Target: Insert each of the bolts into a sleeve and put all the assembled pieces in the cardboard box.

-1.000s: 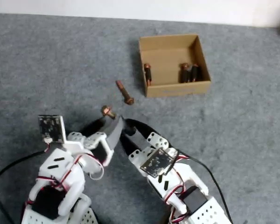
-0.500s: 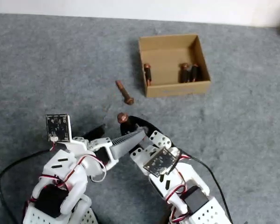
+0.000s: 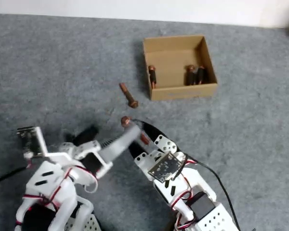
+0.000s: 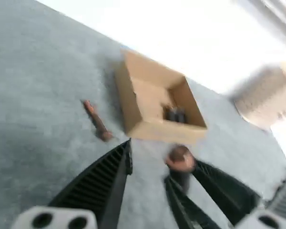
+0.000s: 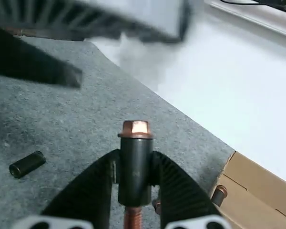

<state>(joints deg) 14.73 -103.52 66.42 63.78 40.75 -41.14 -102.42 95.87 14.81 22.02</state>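
Shiny coppery metal bolt (image 5: 135, 128), smooth matt black sleeve (image 5: 134, 167), plain brown cardboard box (image 3: 183, 91), rough grey carpet (image 3: 62, 62).

Black-sleeved copper bolt (image 5: 135, 143) in right claw (image 5: 135, 160); bare bolt (image 3: 129, 95) near cardboard box (image 3: 183, 90) with three assemblies (image 3: 195, 74).

The bolt (image 5: 135, 128) is copper, its sleeve (image 5: 134, 167) black, the cardboard box (image 3: 183, 91) tan, the carpet (image 3: 62, 62) grey.

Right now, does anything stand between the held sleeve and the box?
Nothing visible does. The sleeve in the right gripper faces the box directly; the loose bolt lies left of that line.
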